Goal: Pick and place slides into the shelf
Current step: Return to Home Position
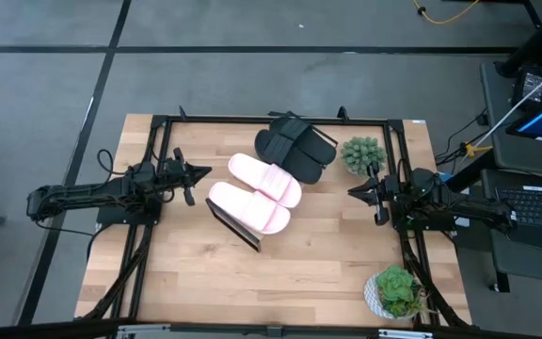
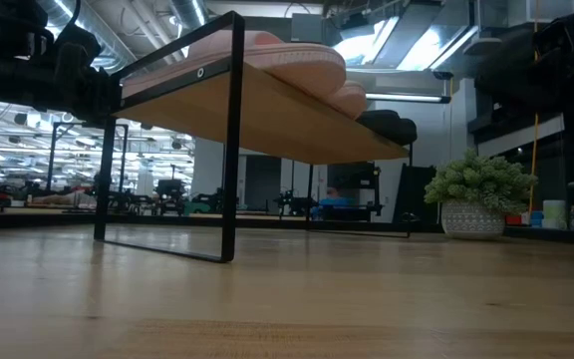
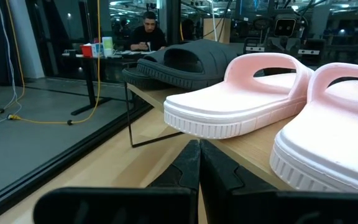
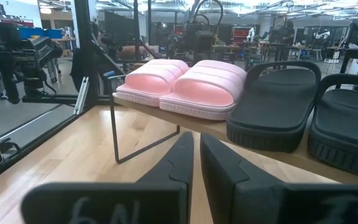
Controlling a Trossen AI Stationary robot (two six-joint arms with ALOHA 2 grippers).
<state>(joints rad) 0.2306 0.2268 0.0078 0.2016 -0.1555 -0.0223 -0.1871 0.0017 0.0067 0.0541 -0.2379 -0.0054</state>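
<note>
All the slides lie on the slanted wooden shelf [image 1: 236,224] in the middle of the table. The two pale pink slides [image 1: 263,179] [image 1: 249,207] sit side by side on its near half. The two black slides [image 1: 294,151] sit on its far half, soles on the board. In the low view the shelf [image 2: 267,115] stands on its thin black frame. My left gripper [image 1: 205,172] hovers shut just left of the pink slides [image 3: 241,106]. My right gripper [image 1: 354,191] hovers shut right of the shelf, facing the black slides [image 4: 272,106]. Neither touches anything.
A potted plant [image 1: 362,153] stands by the shelf's far right corner, close to my right gripper. A second plant [image 1: 398,290] sits at the table's near right corner. Bare tabletop [image 1: 252,282] lies in front of the shelf. A person [image 3: 146,31] sits at a desk beyond the table.
</note>
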